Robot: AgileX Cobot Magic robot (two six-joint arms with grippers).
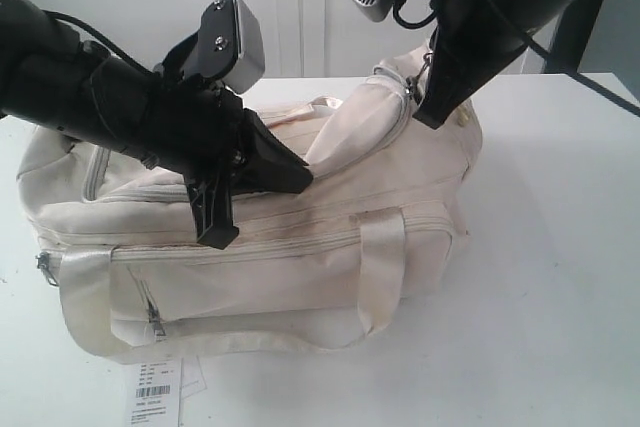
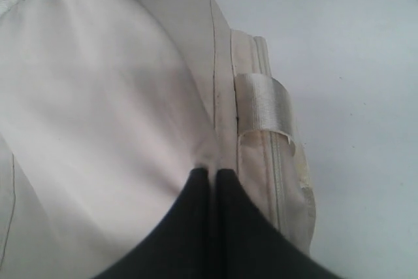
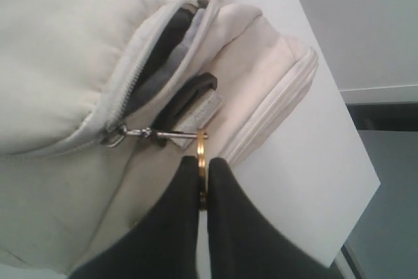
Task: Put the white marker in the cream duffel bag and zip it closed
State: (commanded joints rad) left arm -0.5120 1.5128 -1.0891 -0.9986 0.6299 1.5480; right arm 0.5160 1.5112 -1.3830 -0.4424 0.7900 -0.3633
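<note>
1. The bag (image 1: pixel 300 247) lies on the white table (image 1: pixel 560 307), front pocket to the near side, with a paper tag (image 1: pixel 155 392) at its near edge.
2. The left gripper (image 1: pixel 298 175) reaches in from the left, angled down over the bag's top. Its jaws are together, pinching a fold of cloth.
3. The right gripper (image 1: pixel 436 115) comes down from the far right, with its jaws clamped on a brass ring (image 3: pixel 202 151) at the bag's right end.
4. Only the right wrist view shows the ring, its metal clip (image 3: pixel 157 135) and the zip (image 3: pixel 134 83) gaping open.

Left gripper (image 2: pixel 210 173) pinched closed, right gripper (image 3: pixel 204 163) clamped
</note>
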